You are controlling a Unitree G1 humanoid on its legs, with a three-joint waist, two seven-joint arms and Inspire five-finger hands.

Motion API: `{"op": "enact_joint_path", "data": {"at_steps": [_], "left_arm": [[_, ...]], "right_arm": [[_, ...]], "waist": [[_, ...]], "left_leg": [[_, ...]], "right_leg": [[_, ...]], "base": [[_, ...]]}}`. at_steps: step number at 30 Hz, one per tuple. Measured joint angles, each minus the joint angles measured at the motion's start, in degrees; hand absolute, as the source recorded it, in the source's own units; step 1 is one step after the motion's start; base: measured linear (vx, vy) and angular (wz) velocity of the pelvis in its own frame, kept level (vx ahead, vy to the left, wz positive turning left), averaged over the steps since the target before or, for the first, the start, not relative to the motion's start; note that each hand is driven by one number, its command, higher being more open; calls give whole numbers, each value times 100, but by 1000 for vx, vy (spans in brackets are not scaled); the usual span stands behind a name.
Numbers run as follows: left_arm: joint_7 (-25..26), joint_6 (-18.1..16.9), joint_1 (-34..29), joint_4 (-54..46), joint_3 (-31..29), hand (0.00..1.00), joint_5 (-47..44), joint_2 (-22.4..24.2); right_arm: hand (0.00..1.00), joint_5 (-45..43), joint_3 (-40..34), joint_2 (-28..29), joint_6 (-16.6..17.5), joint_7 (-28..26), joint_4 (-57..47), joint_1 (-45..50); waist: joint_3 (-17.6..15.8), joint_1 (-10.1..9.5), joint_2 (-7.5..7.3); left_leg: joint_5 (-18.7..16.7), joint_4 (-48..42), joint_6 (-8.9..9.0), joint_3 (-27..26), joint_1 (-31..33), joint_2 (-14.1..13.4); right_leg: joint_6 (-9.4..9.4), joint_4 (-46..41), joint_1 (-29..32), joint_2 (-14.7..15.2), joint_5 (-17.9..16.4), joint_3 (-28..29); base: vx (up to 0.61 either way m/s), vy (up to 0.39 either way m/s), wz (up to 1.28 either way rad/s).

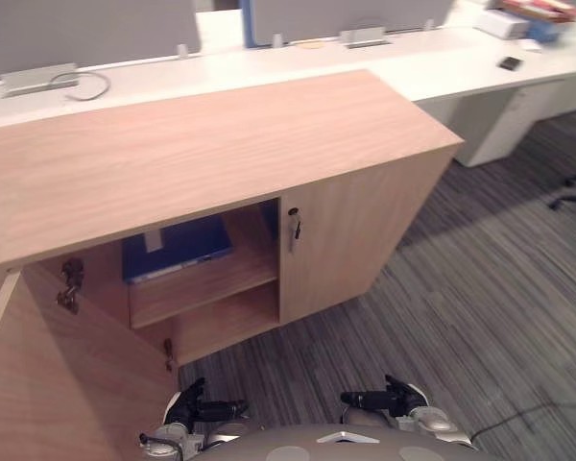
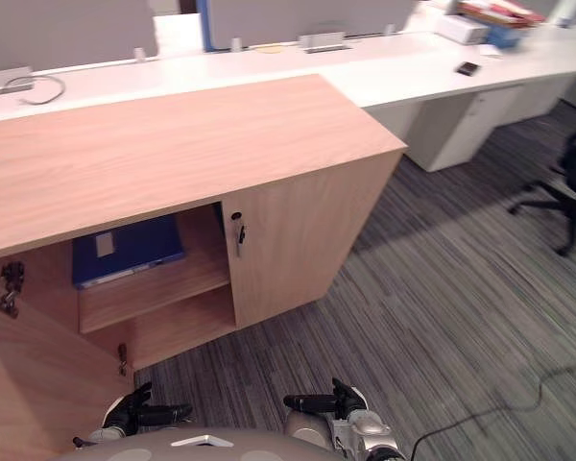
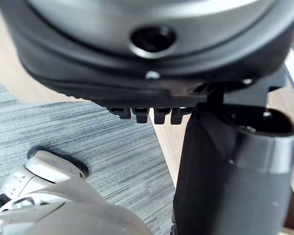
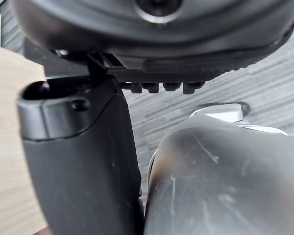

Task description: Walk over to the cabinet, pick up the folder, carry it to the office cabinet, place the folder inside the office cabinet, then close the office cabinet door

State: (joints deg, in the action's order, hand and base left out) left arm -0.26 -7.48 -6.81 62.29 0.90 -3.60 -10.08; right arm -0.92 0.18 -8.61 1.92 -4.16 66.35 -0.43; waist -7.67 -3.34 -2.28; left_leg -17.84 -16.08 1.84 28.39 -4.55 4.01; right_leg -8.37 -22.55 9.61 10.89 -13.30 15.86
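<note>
A blue folder (image 1: 178, 248) with a white label lies flat on the upper shelf inside the wooden office cabinet (image 1: 202, 144). The cabinet's left door (image 1: 48, 375) stands swung open towards me. Its right door (image 1: 350, 230) is closed, with a key in the lock (image 1: 293, 229). My left hand (image 1: 194, 408) and right hand (image 1: 394, 397) hang low, close in front of me over the carpet, well short of the cabinet. Both are open and hold nothing. The left wrist view shows the left thumb (image 3: 230, 171) with the cabinet's wood and carpet behind it; the right wrist view shows the right thumb (image 4: 78, 161) likewise.
Behind the cabinet runs a long white desk (image 1: 442, 58) with grey partition panels, a cable and a small dark object (image 1: 509, 63). A white drawer pedestal (image 1: 504, 120) stands under it at the right. A black office chair (image 2: 571, 182) stands on the grey carpet, far right.
</note>
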Motion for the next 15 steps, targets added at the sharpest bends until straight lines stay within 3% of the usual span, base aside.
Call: {"op": "enact_joint_path", "data": {"at_steps": [1, 2, 3, 4, 6, 7, 8, 10, 11, 12, 13, 14, 15], "left_arm": [[30, 23, 14, 9, -29, 100, 7, 91], [32, 26, 2, 6, -20, 100, 15, 140], [25, 27, 12, -11, -9, 100, 64, 181], [29, 27, 12, -18, -11, 100, 103, 210], [38, 38, 28, -32, 79, 100, 129, 284], [38, 31, 43, -69, 149, 100, 127, 272], [37, 20, 24, -116, 190, 100, 128, 246], [41, 20, 0, -131, 268, 100, 128, 176], [93, 19, -31, -167, 262, 100, 123, 237], [110, 50, -98, -150, 153, 100, 120, 195], [85, 47, -113, -142, 116, 100, 124, 63], [118, 67, -91, -132, 101, 100, 121, 131], [96, 45, -98, -246, 126, 100, 129, 139]], "right_arm": [[100, -5, 12, -85, -4, -14, -34, 51], [100, -7, 6, -133, -2, -14, -75, 93], [100, -9, -24, -198, -1, 16, -177, 189], [100, -10, -28, -231, -2, 24, -201, 210], [100, -10, -133, -303, -29, 47, -198, 290], [100, -10, -185, -290, -38, 71, -176, 318], [100, -7, -191, -268, -40, 71, -137, 356], [100, -10, -189, -243, -40, 68, -61, 389], [100, -14, -182, -297, -29, 63, -63, 355], [100, -36, -138, -265, 15, 64, -113, 337], [100, -43, -80, -212, 38, 77, -130, 315], [100, -34, -158, -199, 11, 95, -34, 256], [100, -6, -190, -228, -13, 101, 154, 247]], "waist": [[33, 33, 109], [90, 30, 162], [198, 31, 314], [213, 28, 325], [321, 55, 500], [323, 22, 503], [340, 19, 502], [366, 9, 444], [373, 7, 569], [465, 18, 376], [498, 4, 294], [511, 45, 438], [508, 25, 418]], "left_leg": [[-165, -113, 102, 425, 28, -73], [-184, -95, 156, 644, 83, -130], [-142, -60, 292, 1103, 173, -198], [-117, -66, 348, 1359, 218, -206], [25, -136, 585, 2084, 322, -296], [144, -179, 668, 2189, 341, -335], [314, -178, 865, 2233, 394, -479], [490, -158, 855, 2207, 431, -669], [513, -137, 859, 2233, 445, -965], [510, -58, 904, 2188, 547, -1034], [479, -79, 947, 2179, 632, -1033], [457, -282, 1014, 2266, 769, -1150], [530, -407, 1037, 2279, 864, -1153]], "right_leg": [[-190, -354, -4, -103, -99, -259], [-126, -494, -2, -174, -275, -422], [-67, -914, 96, -212, -582, -749], [-32, -1111, 125, -210, -699, -882], [-16, -1337, -88, -313, -837, -1215], [6, -1301, -243, -358, -848, -1376], [16, -1095, -554, -523, -842, -1609], [71, -1268, -650, -770, -765, -1609], [52, -1863, -330, -952, -601, -1447], [417, -1264, -121, -886, -794, -1404], [509, -885, -143, -835, -744, -1439], [530, -693, -291, -1031, -602, -1679], [582, -569, -356, -1070, -566, -1836]], "base": [[168, -353, 138], [287, -445, 165], [215, -339, 132], [245, -408, 172], [188, -304, 164], [195, -276, 171], [167, -226, 144], [101, -196, 118], [-87, -133, 71], [-227, -75, 29], [-254, -25, 51], [-193, -65, 64], [-96, -87, 81]]}}
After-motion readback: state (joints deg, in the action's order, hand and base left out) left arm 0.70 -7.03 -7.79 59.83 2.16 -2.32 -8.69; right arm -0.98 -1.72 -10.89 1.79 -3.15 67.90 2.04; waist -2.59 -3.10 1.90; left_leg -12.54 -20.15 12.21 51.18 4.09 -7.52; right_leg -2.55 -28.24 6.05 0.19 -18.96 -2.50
